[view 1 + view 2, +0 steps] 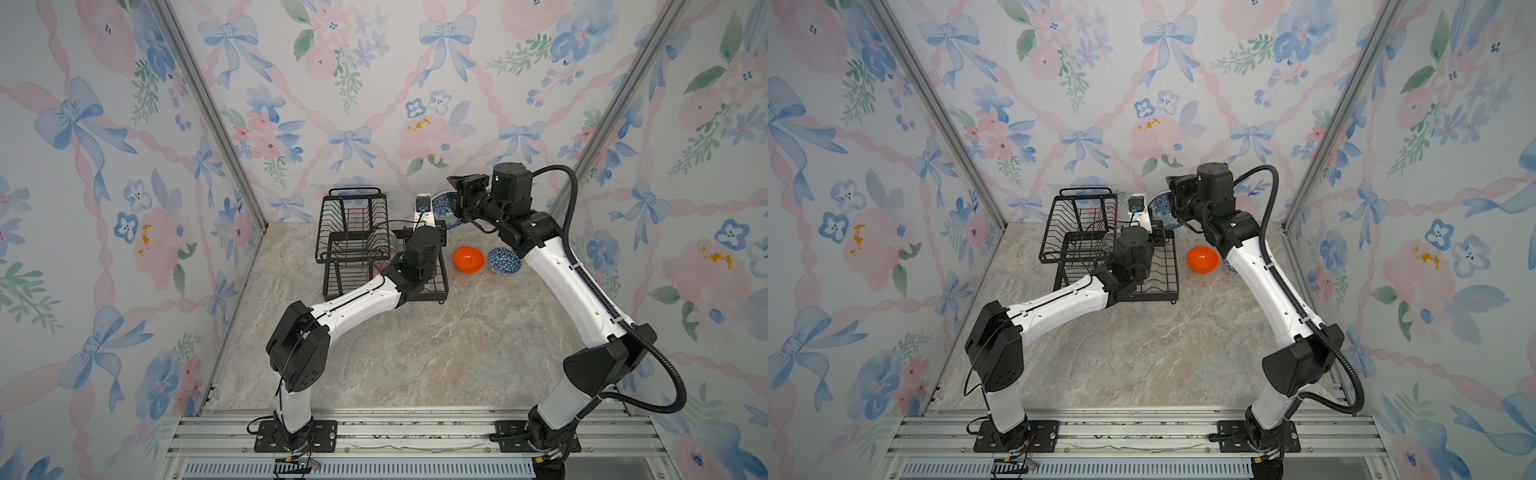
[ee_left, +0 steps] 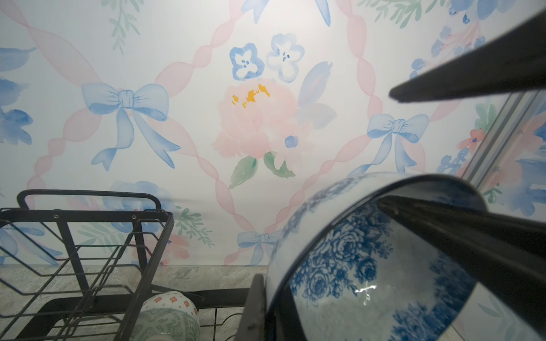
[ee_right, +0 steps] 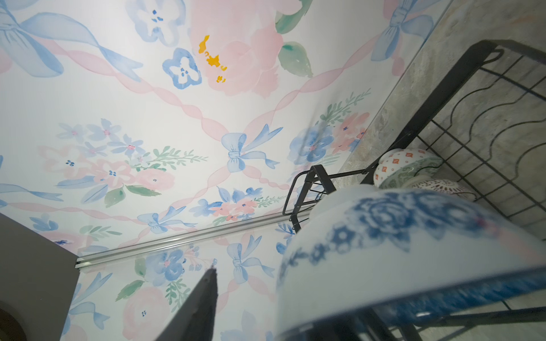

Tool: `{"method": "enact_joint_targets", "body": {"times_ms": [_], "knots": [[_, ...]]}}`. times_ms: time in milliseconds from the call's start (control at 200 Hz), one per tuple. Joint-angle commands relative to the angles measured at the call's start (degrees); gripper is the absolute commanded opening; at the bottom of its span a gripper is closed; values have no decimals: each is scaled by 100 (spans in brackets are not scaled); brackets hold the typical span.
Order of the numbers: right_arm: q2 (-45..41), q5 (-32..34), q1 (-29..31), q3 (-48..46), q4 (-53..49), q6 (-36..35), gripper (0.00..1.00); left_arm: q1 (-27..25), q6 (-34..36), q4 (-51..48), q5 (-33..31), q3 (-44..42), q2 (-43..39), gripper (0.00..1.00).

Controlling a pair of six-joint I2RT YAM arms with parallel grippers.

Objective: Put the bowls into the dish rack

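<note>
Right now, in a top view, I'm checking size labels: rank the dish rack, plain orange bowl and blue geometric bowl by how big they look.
1. dish rack, by far the largest.
2. plain orange bowl and blue geometric bowl: they look about alike, so I won't rank one above the other.

There are six bowls in all, each of a different kind: one blue-and-white floral bowl [image 1: 444, 208], one plain orange bowl [image 1: 468, 258], one blue geometric bowl [image 1: 503, 260], one orange-and-white patterned bowl [image 3: 399, 161], one grey-green patterned bowl [image 3: 425, 169] and one white bowl with brown lattice [image 3: 443, 186]. There is one dish rack [image 1: 353, 220], and it has two tiers. The robot arms are two, a left arm [image 1: 357, 297] and a right arm [image 1: 573, 282].
</note>
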Motion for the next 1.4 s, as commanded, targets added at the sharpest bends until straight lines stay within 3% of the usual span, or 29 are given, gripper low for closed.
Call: {"method": "enact_joint_targets", "body": {"times_ms": [0, 95, 360, 1390], "knots": [[-190, 81, -37, -205, 139, 7, 38, -69, 119, 453, -123, 151, -180, 0], [-193, 75, -96, -231, 62, -88, 28, -107, 154, 455, -121, 160, -141, 0], [-639, 156, -197, -839, 87, -71, 12, -208, 294, 465, -259, 91, -83, 0], [-548, 108, 124, -1078, 265, 122, 0, -303, 825, 819, -278, -289, -439, 0]]}}
